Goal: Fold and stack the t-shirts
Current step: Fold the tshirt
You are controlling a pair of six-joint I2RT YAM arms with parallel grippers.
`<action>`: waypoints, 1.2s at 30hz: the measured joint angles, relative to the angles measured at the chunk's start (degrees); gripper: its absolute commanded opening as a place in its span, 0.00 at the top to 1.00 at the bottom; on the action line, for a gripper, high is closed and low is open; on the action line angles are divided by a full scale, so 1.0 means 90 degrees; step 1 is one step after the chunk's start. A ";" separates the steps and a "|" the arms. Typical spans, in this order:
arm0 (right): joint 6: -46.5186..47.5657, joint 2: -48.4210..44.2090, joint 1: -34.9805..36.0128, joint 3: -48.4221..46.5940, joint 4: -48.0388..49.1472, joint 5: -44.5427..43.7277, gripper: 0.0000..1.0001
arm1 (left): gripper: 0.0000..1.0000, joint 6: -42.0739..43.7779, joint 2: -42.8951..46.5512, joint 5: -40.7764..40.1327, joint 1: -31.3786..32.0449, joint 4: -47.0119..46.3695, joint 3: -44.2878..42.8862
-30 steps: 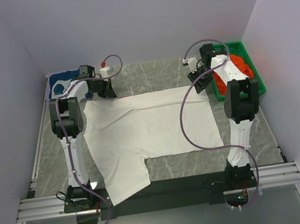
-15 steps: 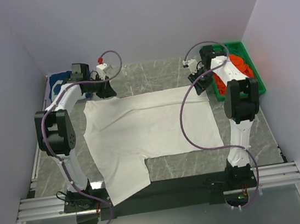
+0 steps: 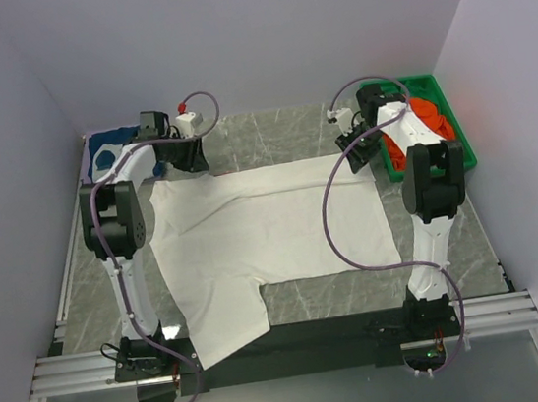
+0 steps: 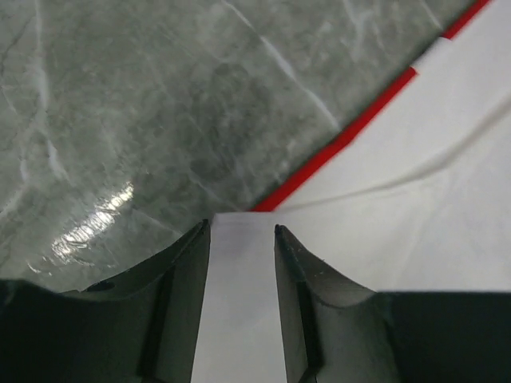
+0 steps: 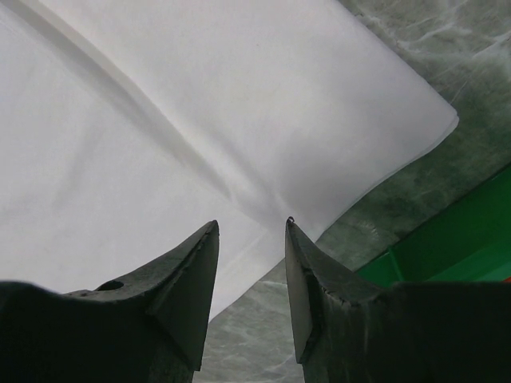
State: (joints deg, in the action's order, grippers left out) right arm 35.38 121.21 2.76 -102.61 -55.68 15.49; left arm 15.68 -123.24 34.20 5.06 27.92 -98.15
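Left fingers (image 4: 205,237): spread, a narrow gap. White cloth shows through the gap, and nothing looks pinched. The tips sit right at the cloth's far-left edge, with a red trim (image 4: 343,140) running along that edge just beyond.

Right fingers (image 5: 210,239): also spread, holding nothing. They hover over the far-right corner of the same cloth, whose edge crosses just ahead of the tips. A soft crease runs diagonally across the fabric.

White shirt (image 3: 272,225): lying flat across the middle of the surface (image 3: 270,136), between the two arms. A flap at its near left hangs over the near edge.

Navy shirt (image 3: 109,153): folded flat in the far-left corner, apart from the white one. Red-orange cloth (image 3: 431,115) sits in the bin (image 3: 461,131) at far right, close beside the right arm.

Judgement: the step looks like taking both far corners to start a fold, and the far side is already folded in.

To do it well:
- Bring each pair down so one tip slides under the edge, not onto the top layer.
- Close both together.
- Lift just clear of the surface.
- Carry both corners toward the near side at matched pace, so the fold line runs straight.

Risks:
- The left pair sits very near the edge and may catch only the trim.
- The hanging flap may drag the cloth askew.
- The right arm should keep clear of the bin wall.
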 measured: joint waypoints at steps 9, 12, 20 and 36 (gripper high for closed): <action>0.0000 0.0000 0.0005 -0.0002 0.0000 -0.0019 0.54 | 0.55 -0.0350 -0.1003 -0.0515 0.0000 0.0044 -0.0695; 0.0002 0.0000 0.0010 -0.0002 0.0000 -0.0078 0.54 | 0.55 -0.0347 -0.1003 -0.0563 0.0015 0.0024 -0.0692; 0.0002 0.0000 0.0010 -0.0010 -0.0002 -0.0121 0.54 | 0.56 -0.0352 -0.1003 -0.0583 0.0124 -0.0029 -0.0663; 0.0007 0.0000 0.0010 -0.0041 0.0044 -0.0170 0.54 | 0.81 -0.0498 -0.0678 -0.1409 0.0372 -0.0527 -0.0061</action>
State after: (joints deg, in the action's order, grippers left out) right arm 35.44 121.21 2.85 -102.98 -55.29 13.96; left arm 11.20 -129.34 21.52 8.40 23.18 -98.70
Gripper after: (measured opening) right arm 0.460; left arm 0.245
